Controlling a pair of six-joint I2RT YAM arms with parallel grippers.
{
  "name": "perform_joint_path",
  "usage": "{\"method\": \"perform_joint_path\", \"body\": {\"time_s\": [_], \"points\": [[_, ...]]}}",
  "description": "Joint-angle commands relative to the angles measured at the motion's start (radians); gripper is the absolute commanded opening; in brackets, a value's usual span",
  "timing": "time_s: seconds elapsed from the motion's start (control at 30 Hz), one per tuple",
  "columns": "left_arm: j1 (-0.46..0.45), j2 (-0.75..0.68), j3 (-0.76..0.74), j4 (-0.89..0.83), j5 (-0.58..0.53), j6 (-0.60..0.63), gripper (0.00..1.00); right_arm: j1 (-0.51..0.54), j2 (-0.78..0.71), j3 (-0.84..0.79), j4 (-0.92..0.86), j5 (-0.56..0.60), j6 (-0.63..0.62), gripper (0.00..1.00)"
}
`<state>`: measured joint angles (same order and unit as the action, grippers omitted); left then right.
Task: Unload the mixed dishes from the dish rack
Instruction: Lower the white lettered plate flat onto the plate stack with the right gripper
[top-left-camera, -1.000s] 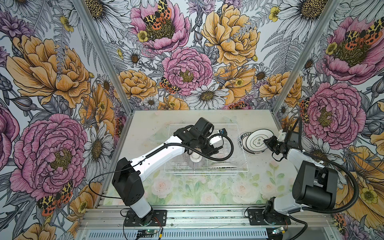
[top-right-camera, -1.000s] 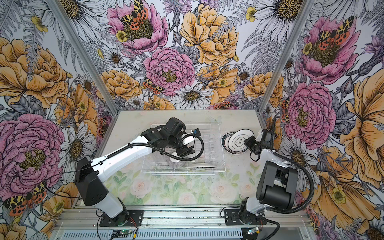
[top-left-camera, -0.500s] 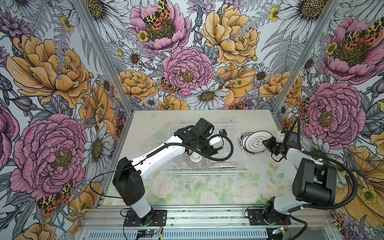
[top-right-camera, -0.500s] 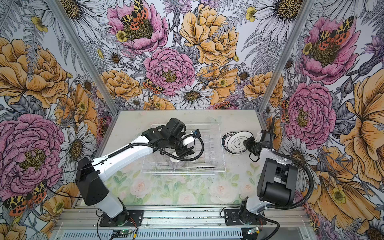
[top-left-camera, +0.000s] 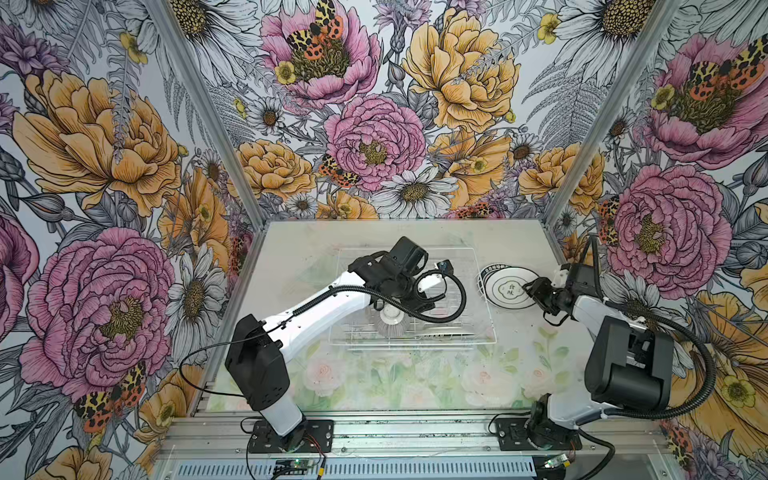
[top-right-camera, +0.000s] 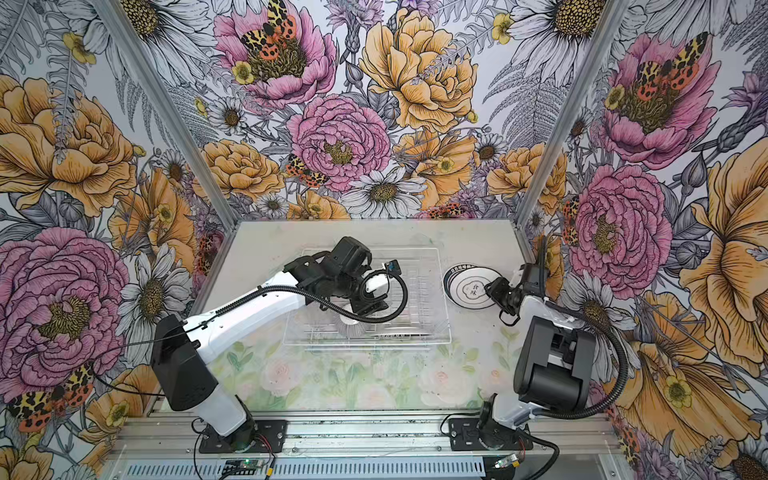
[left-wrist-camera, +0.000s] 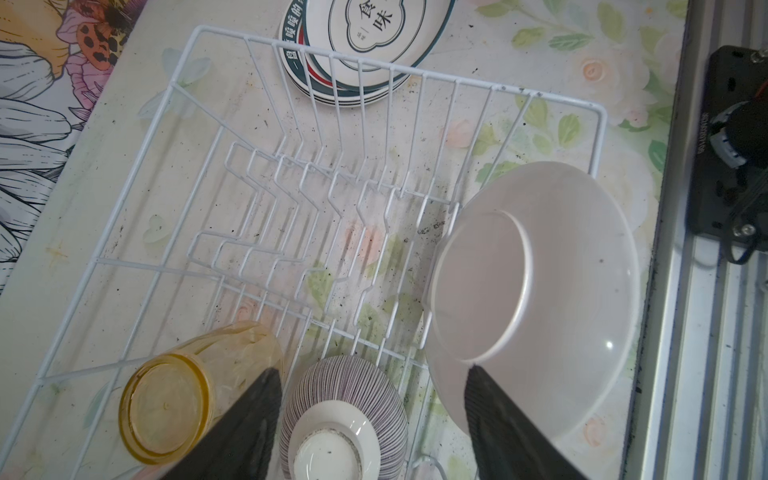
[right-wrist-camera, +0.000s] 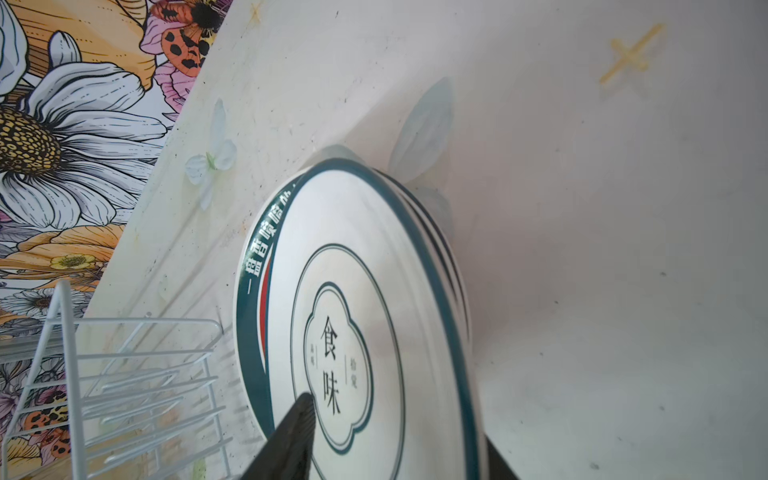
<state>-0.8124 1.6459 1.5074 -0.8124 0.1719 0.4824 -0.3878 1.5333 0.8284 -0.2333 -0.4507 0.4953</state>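
The dish rack (top-left-camera: 478, 332) (left-wrist-camera: 598, 124) is a white wire basket in the middle of the table. In it lie a ribbed grey-purple bowl (left-wrist-camera: 345, 399) (top-left-camera: 390, 324) upside down, an amber tumbler (left-wrist-camera: 166, 407) on its side, and a white plate (left-wrist-camera: 540, 291) standing on edge. My left gripper (left-wrist-camera: 372, 374) (top-left-camera: 409, 307) hangs open over the bowl, one finger on each side. A stack of teal-and-red-rimmed plates (top-left-camera: 505, 286) (right-wrist-camera: 353, 332) lies on the table right of the rack. My right gripper (right-wrist-camera: 399, 428) (top-left-camera: 530, 289) is open, its fingers on either side of the top plate's rim.
The rack's upright prongs (left-wrist-camera: 316, 199) stand bare in its middle. The floral wall (top-left-camera: 648, 232) rises close behind the right arm. A metal rail (top-left-camera: 374, 428) runs along the table's front edge.
My right gripper has opened, and the plate it held is still tilted on the stack, its near rim raised between the fingers. The left arm has barely moved above the bowl.
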Motion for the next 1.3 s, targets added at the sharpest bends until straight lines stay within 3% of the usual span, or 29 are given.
{"method": "perform_joint_path", "body": {"time_s": [0.0,0.57,1.03,1.27], "points": [[-0.003,0.015,0.030,-0.008,-0.014,0.013,0.72,-0.006,0.014,0.041,-0.018,0.031,-0.038,0.53],[-0.004,0.020,0.023,-0.014,-0.023,0.011,0.72,-0.002,0.106,0.075,-0.054,0.111,-0.091,0.68],[-0.004,0.029,0.024,-0.019,-0.029,0.010,0.72,0.072,0.123,0.127,-0.089,0.226,-0.089,0.99],[-0.004,0.025,0.016,-0.022,-0.036,0.010,0.72,0.111,0.159,0.164,-0.097,0.255,-0.077,1.00]]}}
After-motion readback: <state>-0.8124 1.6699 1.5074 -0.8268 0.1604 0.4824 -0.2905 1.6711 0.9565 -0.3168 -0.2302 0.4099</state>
